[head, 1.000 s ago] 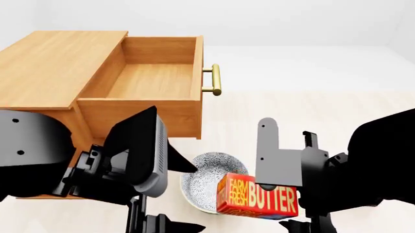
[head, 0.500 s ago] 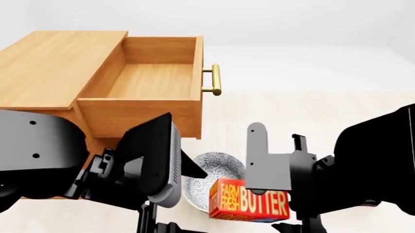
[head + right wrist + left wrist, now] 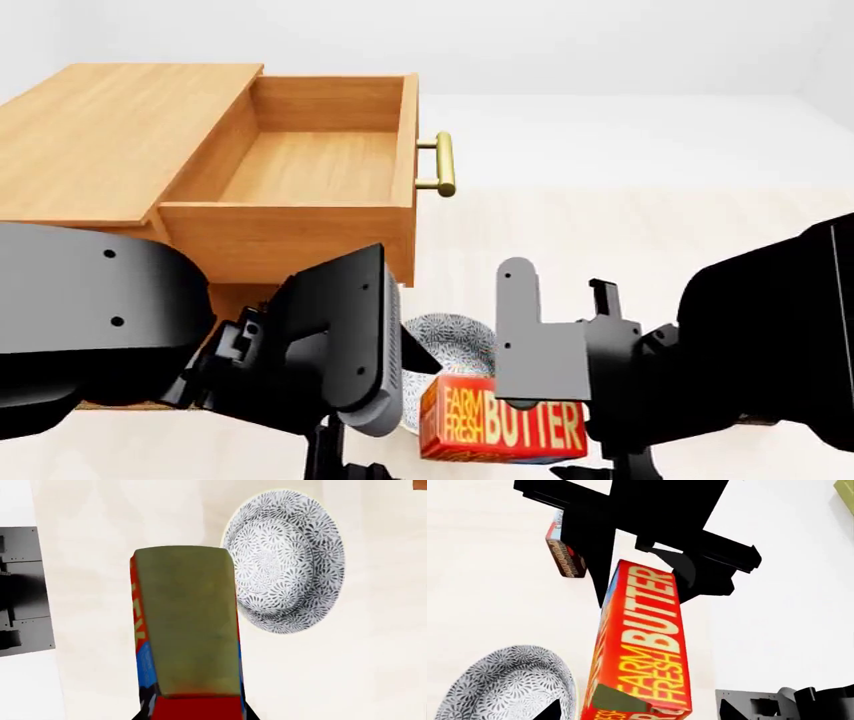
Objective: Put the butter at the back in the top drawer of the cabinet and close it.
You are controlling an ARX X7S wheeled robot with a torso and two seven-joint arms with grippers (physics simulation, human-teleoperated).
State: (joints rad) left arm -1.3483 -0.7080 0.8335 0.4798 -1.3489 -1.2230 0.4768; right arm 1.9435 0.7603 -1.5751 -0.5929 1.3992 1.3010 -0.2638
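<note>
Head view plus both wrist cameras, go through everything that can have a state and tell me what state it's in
Top drawer: pulled open, nothing in it.
Butter: off the floor, gripped by the right gripper.
Left gripper: holds nothing, open or shut unclear.
Bowl: upright, nothing in it.
Pudding box: lying on the floor.

Smooth light wood on the cabinet [image 3: 120, 140], shiny brass handle [image 3: 443, 165], glossy paper butter [image 3: 514, 428] box, patterned bowl [image 3: 287, 562].
</note>
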